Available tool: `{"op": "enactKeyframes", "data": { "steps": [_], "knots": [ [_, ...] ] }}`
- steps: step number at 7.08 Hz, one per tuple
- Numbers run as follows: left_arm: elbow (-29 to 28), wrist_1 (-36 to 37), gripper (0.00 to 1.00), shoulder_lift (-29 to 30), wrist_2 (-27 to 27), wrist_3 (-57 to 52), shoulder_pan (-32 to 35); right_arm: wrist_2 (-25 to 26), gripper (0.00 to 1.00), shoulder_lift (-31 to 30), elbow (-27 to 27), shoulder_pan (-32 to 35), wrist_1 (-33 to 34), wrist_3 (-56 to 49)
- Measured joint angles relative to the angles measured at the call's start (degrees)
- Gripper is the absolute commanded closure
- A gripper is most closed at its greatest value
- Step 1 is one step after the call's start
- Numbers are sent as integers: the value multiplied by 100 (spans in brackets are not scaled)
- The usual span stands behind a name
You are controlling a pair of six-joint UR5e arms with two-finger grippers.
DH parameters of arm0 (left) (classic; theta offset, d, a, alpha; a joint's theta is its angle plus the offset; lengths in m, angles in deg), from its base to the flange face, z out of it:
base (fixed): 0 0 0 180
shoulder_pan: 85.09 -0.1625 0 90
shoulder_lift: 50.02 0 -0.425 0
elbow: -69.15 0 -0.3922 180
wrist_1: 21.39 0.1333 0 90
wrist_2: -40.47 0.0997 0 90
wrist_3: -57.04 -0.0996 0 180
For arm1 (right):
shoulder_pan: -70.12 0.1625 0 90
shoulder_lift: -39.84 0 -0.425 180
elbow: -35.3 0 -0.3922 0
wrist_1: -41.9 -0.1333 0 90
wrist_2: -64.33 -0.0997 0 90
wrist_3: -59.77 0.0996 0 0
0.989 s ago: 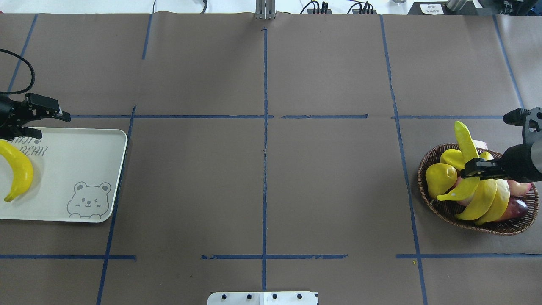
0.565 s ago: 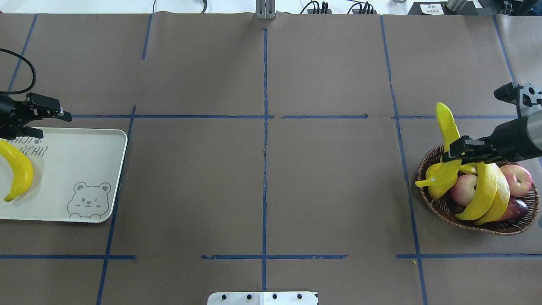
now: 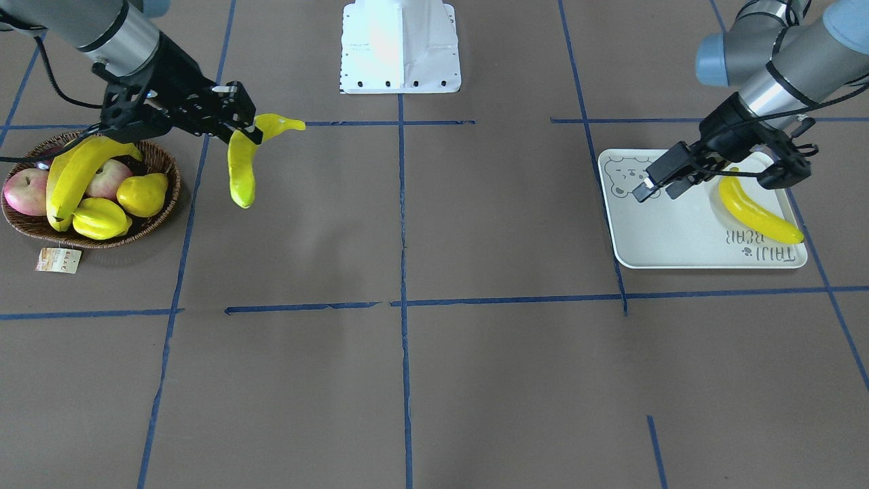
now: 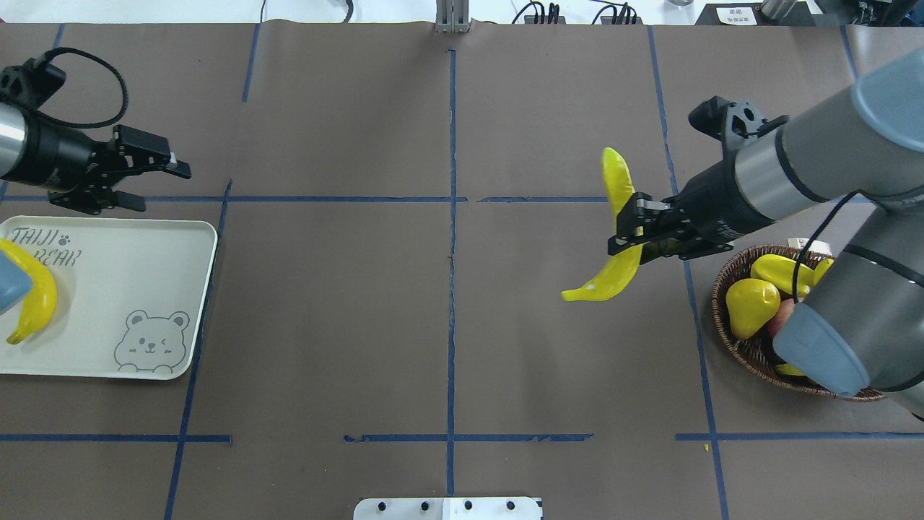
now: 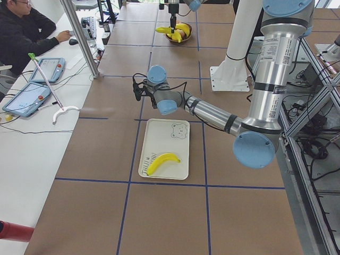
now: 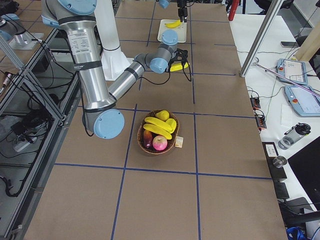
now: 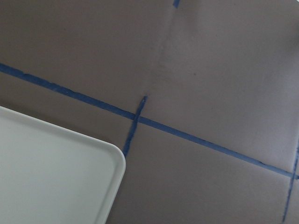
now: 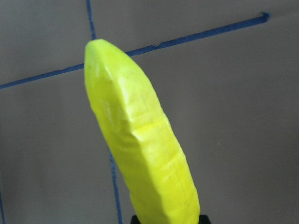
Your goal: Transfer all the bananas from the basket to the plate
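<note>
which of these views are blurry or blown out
Right wrist view: the held banana fills the frame, edges soft. Left wrist view: plate corner and tape line slightly blurred. Front-facing view: robot base glares white, detail washed out.

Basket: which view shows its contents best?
Exterior right: the basket sits near and uncovered, contents plain. Front-facing is a close second, right arm overlapping its rim. Overhead: arm hides half. Exterior left: tiny. Wrist views: nothing.
</note>
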Motion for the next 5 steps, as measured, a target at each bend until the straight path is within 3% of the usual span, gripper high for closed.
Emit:
{"op": "enactKeyframes", "data": {
  "steps": [3,5],
  "knots": [
    [-25,-808,0,809,52,1276,-659,718,100,1225,-11,-853,1027,520],
    [-82,-891,0,1423,253,1611,-1152,1136,100,1600,-3,-1307,1215,551]
  ]
}}
